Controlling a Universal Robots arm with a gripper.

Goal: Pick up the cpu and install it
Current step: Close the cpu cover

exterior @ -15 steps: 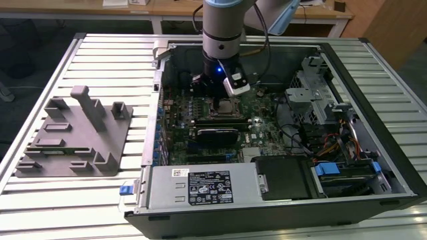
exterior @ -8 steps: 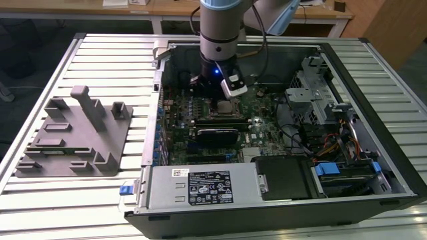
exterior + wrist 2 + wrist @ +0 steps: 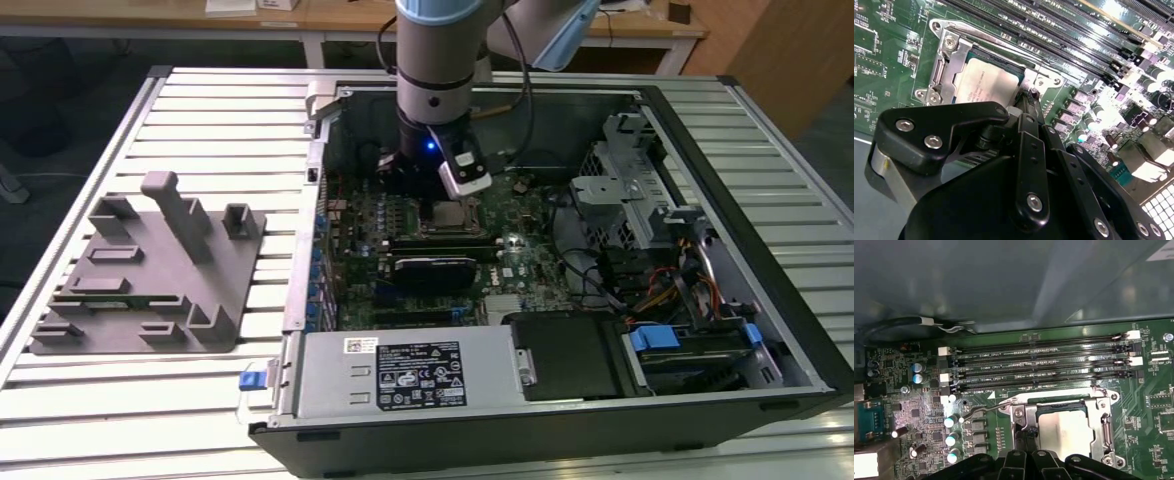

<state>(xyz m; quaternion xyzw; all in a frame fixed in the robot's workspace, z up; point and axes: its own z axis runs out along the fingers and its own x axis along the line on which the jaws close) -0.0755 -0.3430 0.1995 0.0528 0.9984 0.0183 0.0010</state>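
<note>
Second wrist view: cpu (image 3: 986, 82) in mobo socket (image 3: 949, 65), gripper (image 3: 1029, 102) (clenched, empty) at its edge.

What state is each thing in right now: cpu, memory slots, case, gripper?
cpu: lying flat in its socket, metal top showing.
memory slots: one stick fitted.
computer case: lying on its side, side panel off, insides exposed.
gripper: down inside the case, at the socket's edge beside the cpu.

Slatted alu table (image 3: 200, 120): open PC case (image 3: 534, 440) on exterior view's right, grey fixture tray (image 3: 147, 290) left, apart.
</note>
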